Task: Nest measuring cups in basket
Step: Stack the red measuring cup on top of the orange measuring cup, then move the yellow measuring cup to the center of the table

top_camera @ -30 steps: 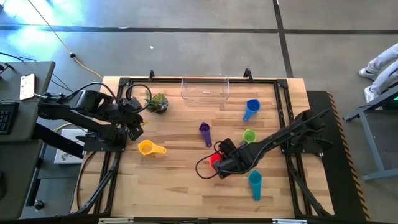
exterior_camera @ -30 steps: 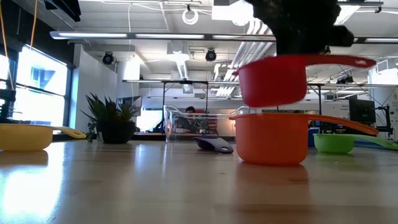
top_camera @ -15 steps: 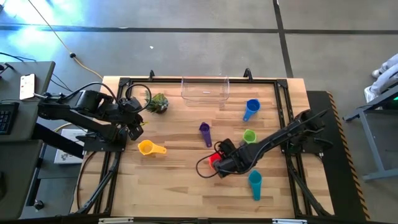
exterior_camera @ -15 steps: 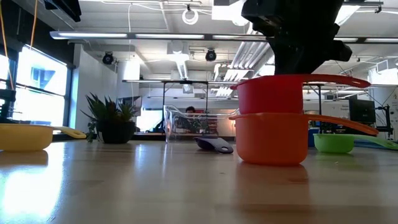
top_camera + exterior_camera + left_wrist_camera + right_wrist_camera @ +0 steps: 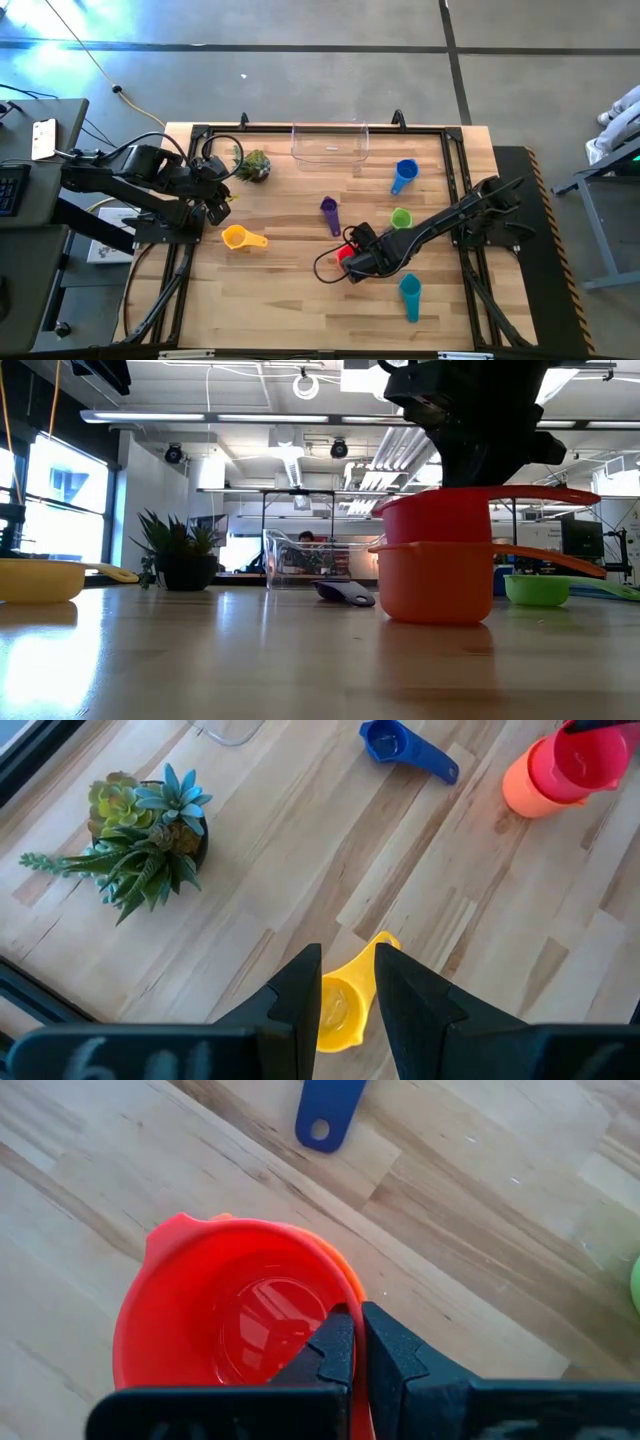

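We seat the red cup (image 5: 437, 517) in the orange cup (image 5: 437, 580), right gripper (image 5: 350, 1342) clenched on it (basket (image 5: 330, 141) holds nothing).

The right gripper (image 5: 352, 256) reaches low over the table's middle, its fingers (image 5: 336, 1348) pinched together. The left gripper (image 5: 222, 195) waits near the left edge, fingers (image 5: 300, 992) slightly apart.

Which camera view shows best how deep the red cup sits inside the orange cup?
The low view: from the side, the red cup sits partly inside the orange cup. The right wrist view shows only its inside, the left wrist view a far corner, and the high view mostly hides it.
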Robot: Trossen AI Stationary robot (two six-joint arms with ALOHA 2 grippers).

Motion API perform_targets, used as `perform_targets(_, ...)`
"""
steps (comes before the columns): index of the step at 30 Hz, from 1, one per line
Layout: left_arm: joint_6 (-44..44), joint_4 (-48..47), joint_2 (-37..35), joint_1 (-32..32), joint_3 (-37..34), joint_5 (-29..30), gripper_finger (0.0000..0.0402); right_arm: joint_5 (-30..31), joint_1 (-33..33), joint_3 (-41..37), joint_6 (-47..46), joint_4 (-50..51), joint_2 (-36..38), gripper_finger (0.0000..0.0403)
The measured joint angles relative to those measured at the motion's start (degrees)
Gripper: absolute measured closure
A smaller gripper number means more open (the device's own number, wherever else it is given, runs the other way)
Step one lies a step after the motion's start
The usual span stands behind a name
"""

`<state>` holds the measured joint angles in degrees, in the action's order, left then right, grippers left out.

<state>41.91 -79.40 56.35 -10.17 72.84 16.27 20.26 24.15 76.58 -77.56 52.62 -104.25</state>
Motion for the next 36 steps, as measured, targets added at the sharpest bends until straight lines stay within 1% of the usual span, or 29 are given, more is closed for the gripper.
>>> perform_targets(6,0.0,0.0,0.0,0.0,0.0,0.0,0.0316,-1.4,-0.2,0.0,0.0,-0.1,0.0,0.0398)
perform_targets(13,-0.1,0.0,0.0,0.0,0.0,0.0,0.0316,-1.7,-0.2,0.0,-1.0,-0.1,0.0,0.0356)
perform_targets(17,-0.1,0.0,0.0,0.0,0.0,0.0,0.0316,-1.7,-0.2,0.0,-1.0,0.0,0.0,0.0342)
perform_targets(22,-0.1,0.0,0.0,0.0,0.0,0.0,0.0316,-1.8,-0.3,0.4,-1.0,1.7,0.0,0.0339)
perform_targets(26,-0.1,0.0,0.0,0.0,0.0,0.0,0.0316,-1.8,-1.3,2.6,-0.2,3.3,0.0,0.0339)
perform_targets(31,0.0,0.0,0.0,0.0,0.0,-0.5,0.0316,-0.7,-3.9,6.9,5.2,5.2,0.0,0.0339)
perform_targets(36,2.9,-0.1,0.0,0.0,0.0,-0.7,0.0316,-0.7,-7.9,11.9,15.9,5.2,0.0,0.0339)
